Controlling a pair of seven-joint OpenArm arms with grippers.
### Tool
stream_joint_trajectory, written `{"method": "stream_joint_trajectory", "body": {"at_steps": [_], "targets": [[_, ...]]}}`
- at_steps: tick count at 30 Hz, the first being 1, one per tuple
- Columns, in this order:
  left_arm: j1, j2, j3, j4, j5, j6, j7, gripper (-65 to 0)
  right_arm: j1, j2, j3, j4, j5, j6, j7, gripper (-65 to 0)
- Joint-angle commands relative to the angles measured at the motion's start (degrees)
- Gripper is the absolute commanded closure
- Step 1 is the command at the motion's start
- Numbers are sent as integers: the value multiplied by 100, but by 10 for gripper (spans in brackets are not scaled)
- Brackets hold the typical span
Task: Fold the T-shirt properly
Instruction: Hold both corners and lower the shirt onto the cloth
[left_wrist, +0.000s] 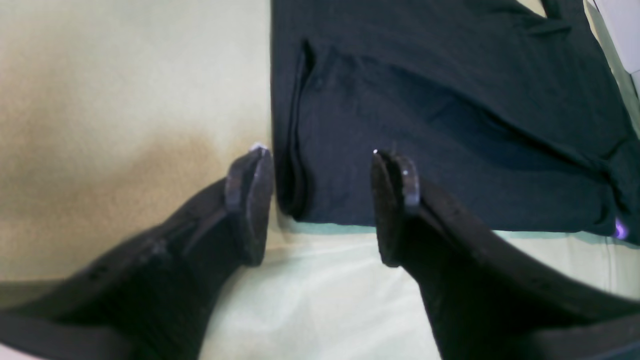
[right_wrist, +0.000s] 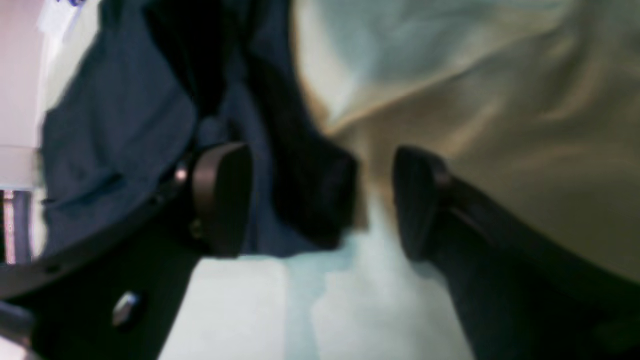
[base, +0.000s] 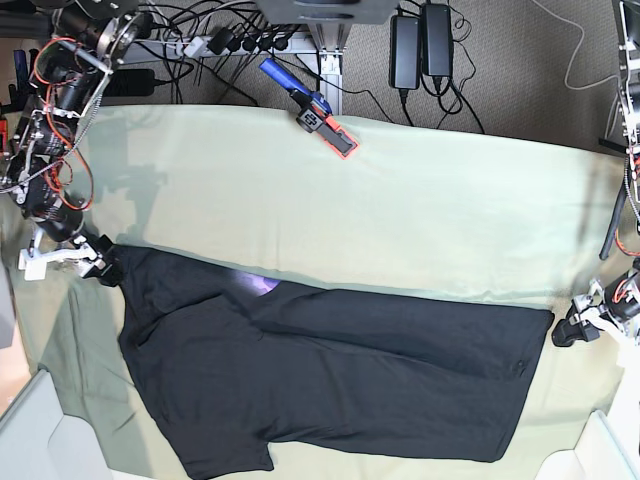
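One T-shirt (base: 330, 390) lies flat on the counter (base: 430, 220), black and plain side up, spread across the near half of the pale green cloth; two arms are in view, one at each end of it; one blue and orange tool (base: 312, 110) rests at the far edge, well apart from the shirt.

In the base view, at the left, the right gripper (base: 103, 268) sits at the shirt's upper left corner; its fingers (right_wrist: 222, 197) stand wide open, one over the dark cloth and one over the bare green cloth, with a thick fold of the shirt's edge between them; whether they touch it cannot be told, because the right wrist view is blurred. A small purple spot (base: 265, 286) shows at the folded upper edge; the print itself is hidden. The lower hem is in full view at the shirt's right end.

At the right, the left gripper (base: 568, 330) waits just beside the shirt's right corner; its fingers (left_wrist: 249, 200) are partly open and hold nothing, straddling the folded corner edge. Bare cloth lies open beyond the shirt's far side.
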Motion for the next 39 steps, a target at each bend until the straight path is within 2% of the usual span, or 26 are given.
{"method": "stream_joint_trajectory", "body": {"at_steps": [1, 8, 14, 17, 18, 19, 23, 26, 32, 39], "targets": [[-168, -107, -33, 101, -131, -71, -101, -355, 79, -61, -31, 66, 35, 472, -87, -443], [-168, -87, -33, 101, -286, -71, 7, -355, 79, -444, -63, 66, 50, 472, -66, -442], [-155, -92, -33, 101, -310, -71, 26, -355, 81, -476, -63, 94, 136, 472, -2, -441], [-118, -81, -33, 101, -529, -71, 81, -355, 79, -474, -61, 133, 133, 472, 42, -440], [-94, -76, -33, 101, -697, -71, 181, -355, 81, -474, -61, 160, 136, 472, 42, -429], [-74, -59, -33, 101, -907, -71, 328, -355, 79, -474, -61, 201, 136, 472, 42, -386], [-11, 72, -35, 98, -1073, -71, 492, -355, 76, -474, -61, 435, 136, 470, 39, -140], [4, 203, -44, 90, -970, -71, 444, -355, 79, -474, -63, 568, 133, 472, 42, -3], [4, 463, -433, 76, 2, -71, -87, -355, 74, -474, -61, 584, 15, 472, 42, 0], [4, 505, -817, 50, 920, 476, -461, -355, 74, -474, -63, 584, 7, 472, 42, 0]]}}
